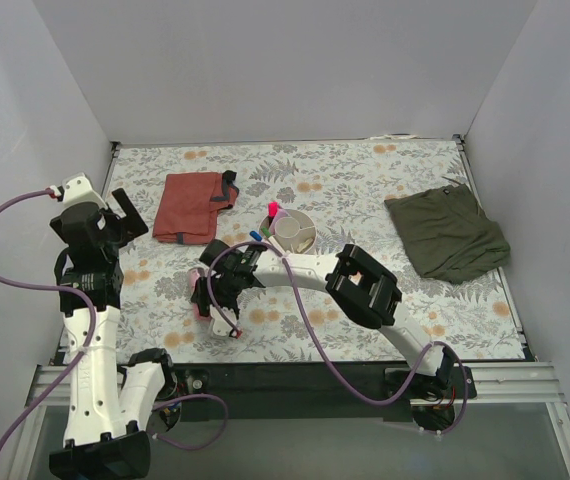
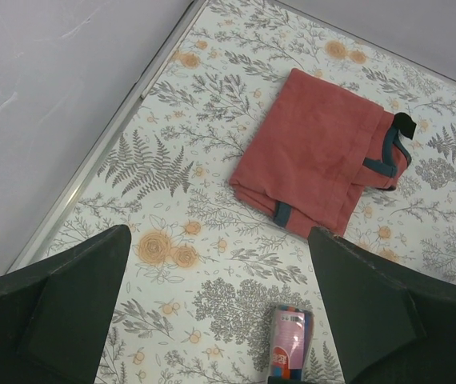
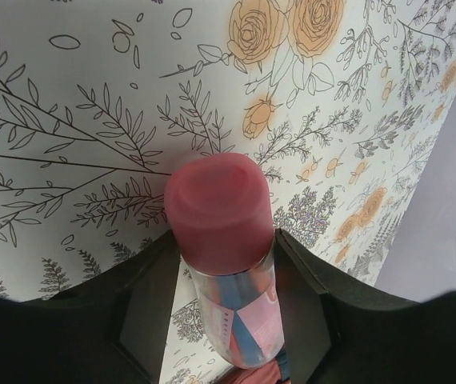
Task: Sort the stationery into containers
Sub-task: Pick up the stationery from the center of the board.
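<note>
My right gripper (image 1: 208,296) reaches to the left side of the table and is closing on a pink marker (image 3: 218,212) with a pink cap and a clear blue-and-pink labelled body. The fingers (image 3: 144,308) close on both sides of the body, just above the floral tablecloth. The same marker's end shows in the left wrist view (image 2: 290,344). The round white organiser (image 1: 295,233) stands mid-table with a pink-capped highlighter (image 1: 273,210) and a blue-capped pen (image 1: 256,236) in it. My left gripper (image 1: 125,215) is open and empty, raised at the left; its fingers (image 2: 60,312) are wide apart.
A folded rust-red cloth (image 1: 193,205) lies at the back left and also shows in the left wrist view (image 2: 324,160). An olive-green cloth (image 1: 450,235) lies at the right. A thin white item with a red tip (image 1: 233,328) is part of my right gripper. White walls enclose the table.
</note>
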`<action>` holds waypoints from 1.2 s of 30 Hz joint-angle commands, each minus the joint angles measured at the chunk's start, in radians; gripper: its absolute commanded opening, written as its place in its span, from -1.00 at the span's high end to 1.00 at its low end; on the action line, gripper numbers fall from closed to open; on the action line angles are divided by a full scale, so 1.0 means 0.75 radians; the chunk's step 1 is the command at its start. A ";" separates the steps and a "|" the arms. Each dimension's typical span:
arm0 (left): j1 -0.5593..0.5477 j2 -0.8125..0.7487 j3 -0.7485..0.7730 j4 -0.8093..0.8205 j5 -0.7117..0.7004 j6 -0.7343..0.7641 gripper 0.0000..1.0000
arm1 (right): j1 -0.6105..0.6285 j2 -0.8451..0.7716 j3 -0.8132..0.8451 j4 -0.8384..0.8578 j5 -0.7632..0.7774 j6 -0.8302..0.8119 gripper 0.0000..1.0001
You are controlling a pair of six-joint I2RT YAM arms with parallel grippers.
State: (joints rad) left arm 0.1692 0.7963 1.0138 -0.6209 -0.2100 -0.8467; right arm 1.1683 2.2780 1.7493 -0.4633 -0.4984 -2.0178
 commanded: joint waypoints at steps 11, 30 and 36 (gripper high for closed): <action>0.014 -0.045 -0.022 0.008 0.026 0.010 -0.89 | -0.032 -0.026 0.201 0.025 0.020 -0.335 0.97; 0.014 0.030 -0.135 0.173 0.412 0.153 -0.87 | -0.469 -0.472 0.261 0.225 0.155 1.528 0.97; 0.012 0.116 -0.194 0.236 0.593 0.202 -0.85 | -0.663 -0.558 0.235 0.252 0.078 2.019 0.97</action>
State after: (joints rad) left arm 0.1749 0.8581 0.8982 -0.4931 0.0910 -0.7395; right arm 0.7528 1.9472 1.9038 -0.3397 -0.3973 -0.8799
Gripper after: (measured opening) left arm 0.929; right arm 0.543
